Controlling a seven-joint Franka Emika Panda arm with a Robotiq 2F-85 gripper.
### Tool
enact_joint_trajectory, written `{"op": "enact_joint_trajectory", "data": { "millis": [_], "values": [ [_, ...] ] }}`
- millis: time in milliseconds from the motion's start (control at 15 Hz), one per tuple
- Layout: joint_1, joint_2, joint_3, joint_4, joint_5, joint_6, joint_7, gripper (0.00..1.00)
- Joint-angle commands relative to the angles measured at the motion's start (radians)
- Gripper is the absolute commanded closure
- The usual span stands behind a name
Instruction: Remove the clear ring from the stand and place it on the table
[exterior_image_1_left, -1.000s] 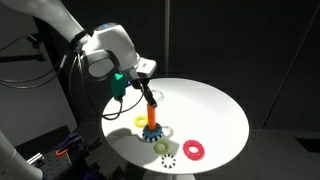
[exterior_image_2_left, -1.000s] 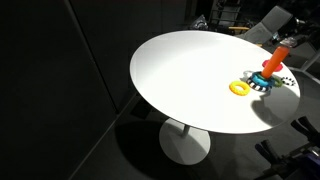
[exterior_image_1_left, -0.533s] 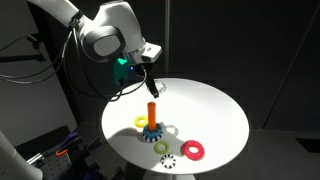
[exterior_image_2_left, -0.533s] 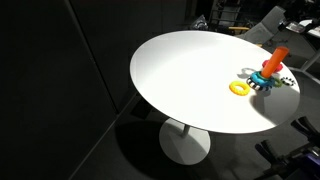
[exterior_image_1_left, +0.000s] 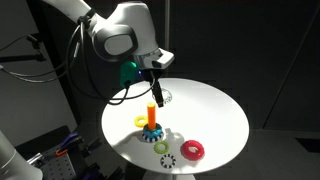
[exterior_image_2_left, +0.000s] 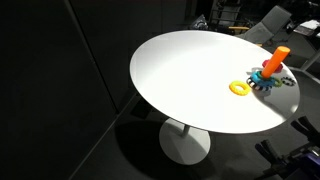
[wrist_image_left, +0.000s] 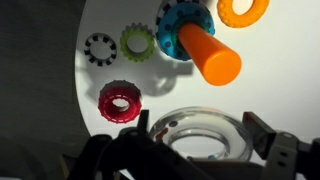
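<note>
One clear ring (wrist_image_left: 200, 117) sits between the fingers of my tool (wrist_image_left: 205, 137), which is closed across its outer rim. The ring is off the peg, held in the air above the stand (exterior_image_1_left: 152, 118) and the surface (exterior_image_1_left: 215, 110). I judge it light, stiff and slick, so a gentle hold across the rim suits it; a hard squeeze might pop it out.

My count from the held ring in the wrist view:
- one red ring (wrist_image_left: 120, 102) at 10 o'clock
- one green ring (wrist_image_left: 135, 42) and one toothed gear-like ring (wrist_image_left: 100, 47) at 11 o'clock
- one blue toothed ring (wrist_image_left: 172, 25) at the peg's foot at 12 o'clock
- one yellow ring (wrist_image_left: 243, 10) at 1 o'clock
</note>
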Motion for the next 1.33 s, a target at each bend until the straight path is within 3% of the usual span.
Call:
{"op": "enact_joint_trajectory", "data": {
  "millis": [0,600,1267],
  "values": [
    [-0.037,0.082,-0.005,0.074,-0.012,-0.061,0.003,0.33],
    [-0.074,0.254,-0.031,0.151,0.026,-0.108,-0.096,0.33],
    [-0.094,0.422,-0.041,0.227,0.028,-0.074,-0.102,0.33]
  ]
}}
